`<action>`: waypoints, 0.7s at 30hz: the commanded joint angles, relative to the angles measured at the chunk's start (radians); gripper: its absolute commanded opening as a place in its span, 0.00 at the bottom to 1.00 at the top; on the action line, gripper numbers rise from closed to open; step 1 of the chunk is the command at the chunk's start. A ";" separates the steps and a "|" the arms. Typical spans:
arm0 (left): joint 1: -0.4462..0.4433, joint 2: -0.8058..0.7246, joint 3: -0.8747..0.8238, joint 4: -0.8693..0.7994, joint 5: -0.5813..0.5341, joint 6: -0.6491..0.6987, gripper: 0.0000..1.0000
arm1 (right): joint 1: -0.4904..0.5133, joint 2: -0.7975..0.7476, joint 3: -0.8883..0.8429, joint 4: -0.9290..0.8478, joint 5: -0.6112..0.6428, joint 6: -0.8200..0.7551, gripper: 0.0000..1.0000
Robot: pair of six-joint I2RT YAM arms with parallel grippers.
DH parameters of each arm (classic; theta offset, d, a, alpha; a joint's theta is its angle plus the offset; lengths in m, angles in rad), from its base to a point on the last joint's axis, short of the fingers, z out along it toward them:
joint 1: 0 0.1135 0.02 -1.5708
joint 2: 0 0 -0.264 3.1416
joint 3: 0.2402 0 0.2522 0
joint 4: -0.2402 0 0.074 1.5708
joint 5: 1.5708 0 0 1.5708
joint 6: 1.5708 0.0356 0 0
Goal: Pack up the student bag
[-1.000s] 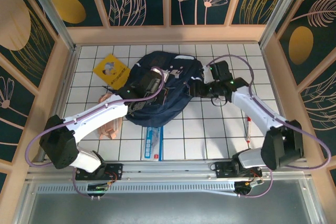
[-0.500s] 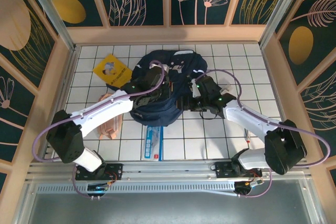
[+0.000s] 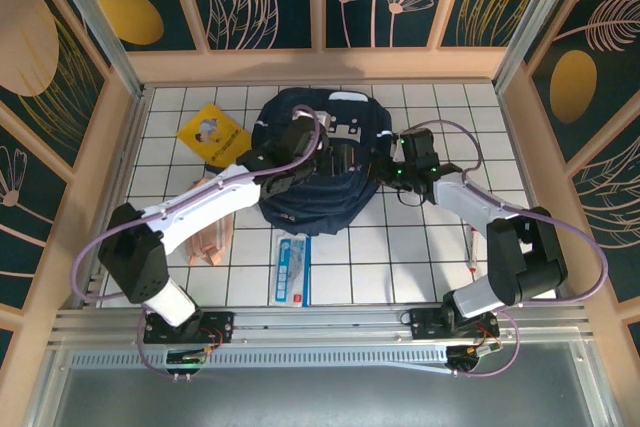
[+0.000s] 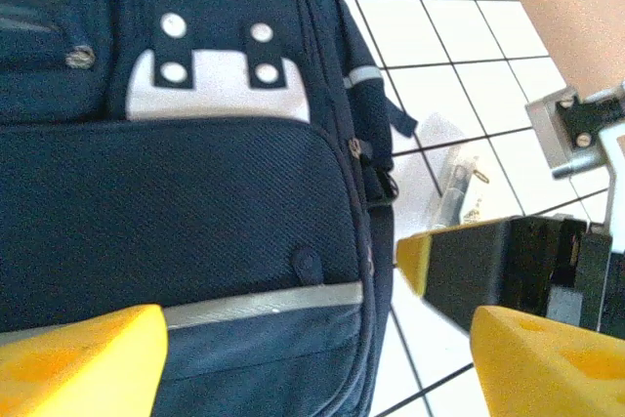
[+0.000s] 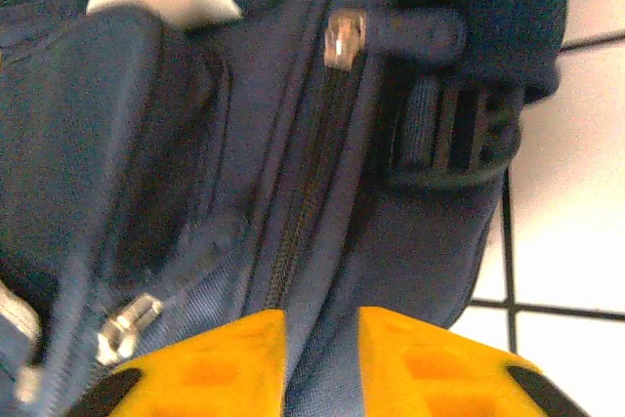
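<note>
The student bag (image 3: pixel 320 172), navy with grey stripes and white patches, lies in the middle of the tiled table. My left gripper (image 3: pixel 330 154) hovers over its front, and in the left wrist view the left gripper (image 4: pixel 312 358) stands wide open above the striped front pocket (image 4: pixel 195 231), holding nothing. My right gripper (image 3: pixel 386 171) is at the bag's right edge. In the right wrist view the right gripper (image 5: pixel 322 358) is slightly open over the student bag (image 5: pixel 322 192) beside a closed zipper, whose silver pull (image 5: pixel 342 39) sits further up.
A yellow booklet (image 3: pixel 213 133) lies left of the bag, with a pink pouch (image 3: pixel 210 229) under the left arm. A blue-and-white packet (image 3: pixel 292 269) sits near the front edge and a red pen (image 3: pixel 473 247) at the right. Wooden walls ring the table.
My left gripper has opened and let go of the bag. The right gripper has shifted to the bag's right edge and narrowed to a small gap. The bag has moved slightly away.
</note>
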 commanded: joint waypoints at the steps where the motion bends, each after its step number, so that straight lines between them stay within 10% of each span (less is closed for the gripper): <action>1: 0.060 -0.123 -0.089 -0.120 -0.085 0.011 0.88 | 0.017 -0.033 0.029 0.005 -0.011 -0.049 0.38; 11: 0.179 -0.333 -0.480 -0.033 0.082 -0.156 0.92 | 0.419 -0.051 -0.027 -0.003 -0.007 0.013 0.43; 21: 0.239 -0.139 -0.467 -0.002 0.137 -0.217 0.98 | 0.474 0.051 -0.007 -0.007 0.176 0.269 0.59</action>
